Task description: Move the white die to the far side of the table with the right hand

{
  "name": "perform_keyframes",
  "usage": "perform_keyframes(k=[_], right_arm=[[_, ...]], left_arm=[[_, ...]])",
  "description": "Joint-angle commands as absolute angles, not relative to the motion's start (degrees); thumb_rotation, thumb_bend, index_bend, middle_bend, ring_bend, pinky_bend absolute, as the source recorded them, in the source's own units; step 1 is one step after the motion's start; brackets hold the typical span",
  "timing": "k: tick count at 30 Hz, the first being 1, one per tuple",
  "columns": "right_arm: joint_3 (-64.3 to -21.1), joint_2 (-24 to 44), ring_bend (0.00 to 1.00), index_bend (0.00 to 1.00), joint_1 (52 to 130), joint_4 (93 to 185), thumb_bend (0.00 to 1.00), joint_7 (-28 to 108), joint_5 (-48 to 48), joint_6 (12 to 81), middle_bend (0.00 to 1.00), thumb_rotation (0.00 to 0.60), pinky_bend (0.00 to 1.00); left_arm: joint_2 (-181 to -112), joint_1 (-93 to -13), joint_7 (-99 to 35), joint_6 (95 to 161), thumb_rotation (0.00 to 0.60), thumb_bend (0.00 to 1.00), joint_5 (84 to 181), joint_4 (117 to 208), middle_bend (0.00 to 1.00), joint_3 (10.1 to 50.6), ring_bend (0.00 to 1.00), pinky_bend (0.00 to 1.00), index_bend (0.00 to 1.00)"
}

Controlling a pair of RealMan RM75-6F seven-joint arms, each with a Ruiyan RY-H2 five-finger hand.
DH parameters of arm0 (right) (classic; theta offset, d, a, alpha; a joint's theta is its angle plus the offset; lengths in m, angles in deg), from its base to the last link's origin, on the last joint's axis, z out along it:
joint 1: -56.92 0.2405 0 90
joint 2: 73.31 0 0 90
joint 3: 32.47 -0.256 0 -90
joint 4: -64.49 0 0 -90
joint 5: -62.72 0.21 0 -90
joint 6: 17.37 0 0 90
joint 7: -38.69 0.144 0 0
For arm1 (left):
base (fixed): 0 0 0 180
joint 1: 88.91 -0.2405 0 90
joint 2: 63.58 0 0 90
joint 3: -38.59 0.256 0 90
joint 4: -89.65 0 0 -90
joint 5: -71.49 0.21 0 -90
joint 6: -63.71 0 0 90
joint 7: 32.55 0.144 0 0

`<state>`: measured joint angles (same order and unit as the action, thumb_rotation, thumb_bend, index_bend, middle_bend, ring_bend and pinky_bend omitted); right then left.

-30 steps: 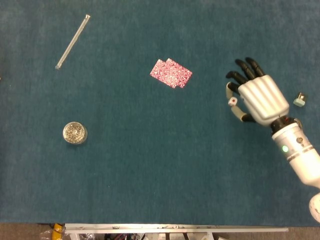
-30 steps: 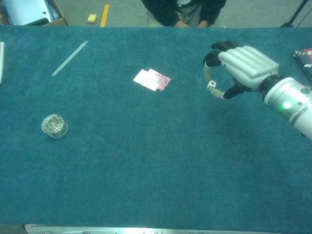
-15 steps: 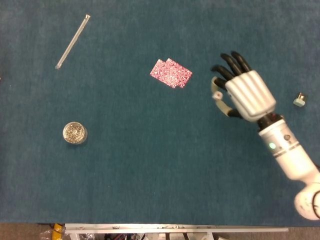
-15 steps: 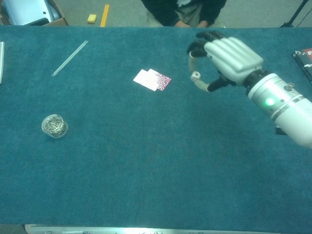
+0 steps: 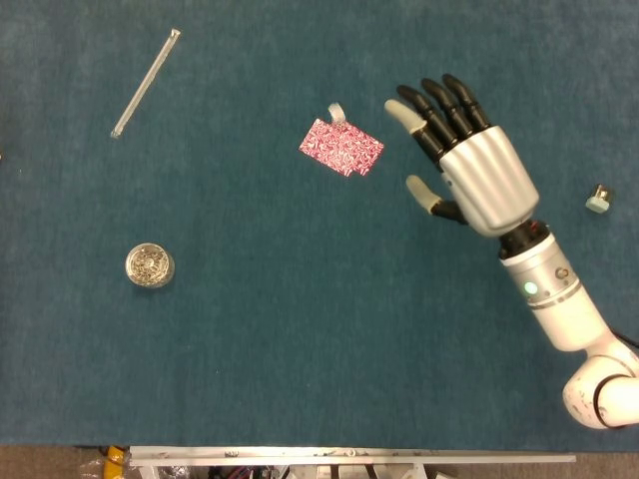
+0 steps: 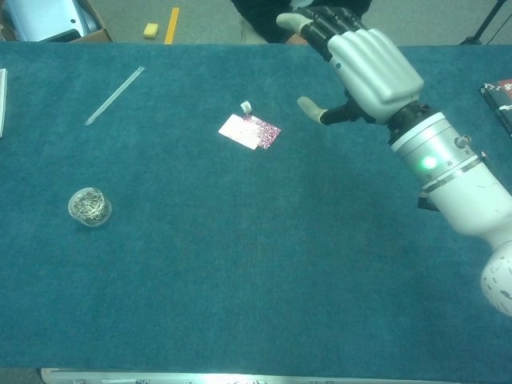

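The white die (image 5: 336,112) is still moving, blurred, at the far edge of the patterned playing cards (image 5: 341,147); the chest view shows the die (image 6: 246,107) just beyond the cards (image 6: 250,131). My right hand (image 5: 464,165) hovers to the right of the cards with its fingers spread and nothing in it, also seen as the right hand (image 6: 360,60) raised over the far half of the table. The die is well apart from the hand. My left hand does not show in either view.
A clear glass rod (image 5: 146,83) lies at the far left. A small round jar of metal clips (image 5: 150,265) stands at the left. A small grey-green object (image 5: 598,198) sits at the right edge. A person (image 6: 304,20) is behind the far edge.
The right hand carried the die leftward and away, then opened its fingers. The die left the hand and is now moving past the cards' far edge.
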<state>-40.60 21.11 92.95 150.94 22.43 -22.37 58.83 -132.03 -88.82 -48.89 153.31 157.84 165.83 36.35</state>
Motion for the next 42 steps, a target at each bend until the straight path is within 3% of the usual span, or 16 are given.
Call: perform_keyframes(k=[1,33,42], right_arm=[[-40.93,20.56,0.00,0.01,92.69,151.65,0.31,21.89,-22.19,58.63,0.09,0.600,0.00],[-40.98,16.32,0.00,0.01,89.16,158.46,0.31,15.37,-19.15,56.94,0.09,0.600,0.00],[-40.37,12.80,0.00,0.06,85.62,163.31,0.31,9.77,-16.42,59.61,0.09,0.600,0.00]], left_arm=[[-132.00,-88.84,-48.83,153.32,0.600,0.39,157.84,165.87,0.21,36.36,0.14,0.11,0.28],[-131.79,-88.78,-48.46,152.74,0.600,0.39,157.60,166.16,0.21,36.43,0.14,0.11,0.28],[-132.13,-88.54,-48.69,152.18,0.600,0.39,157.39,165.55,0.21,36.38,0.14,0.11,0.28]])
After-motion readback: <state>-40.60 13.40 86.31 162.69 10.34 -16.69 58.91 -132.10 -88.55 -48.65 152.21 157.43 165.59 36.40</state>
